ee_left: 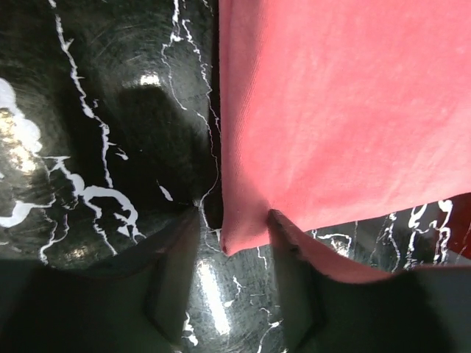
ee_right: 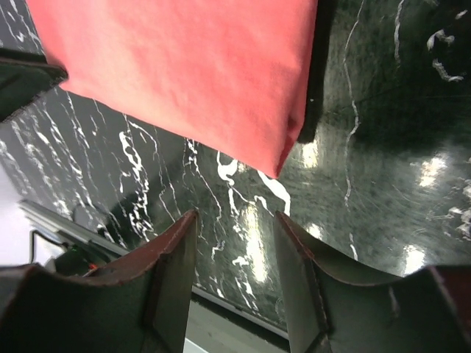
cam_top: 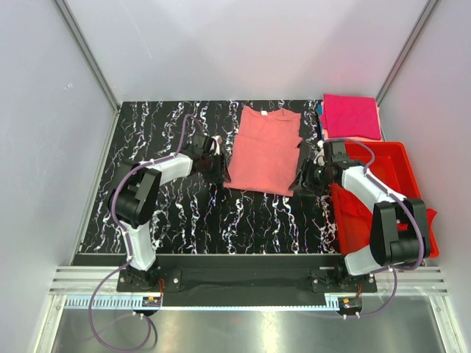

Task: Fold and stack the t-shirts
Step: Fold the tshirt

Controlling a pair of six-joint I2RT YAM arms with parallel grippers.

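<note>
A salmon-pink t-shirt (cam_top: 263,151) lies on the black marbled table, collar toward the back. My left gripper (cam_top: 214,173) is open at the shirt's near left corner; in the left wrist view that corner (ee_left: 237,237) sits between my fingers, the right finger (ee_left: 294,254) touching the hem. My right gripper (cam_top: 303,180) is open at the near right corner; in the right wrist view the corner (ee_right: 283,158) hangs just beyond my fingertips, apart from them. A folded magenta-pink t-shirt (cam_top: 351,115) lies at the back right on other folded cloth.
A rigid red plastic bin (cam_top: 394,191) stands on the table's right side, under my right arm. The black marbled table (cam_top: 162,140) is bordered by pale walls at the back and sides. An aluminium rail (cam_top: 243,287) runs along the near edge.
</note>
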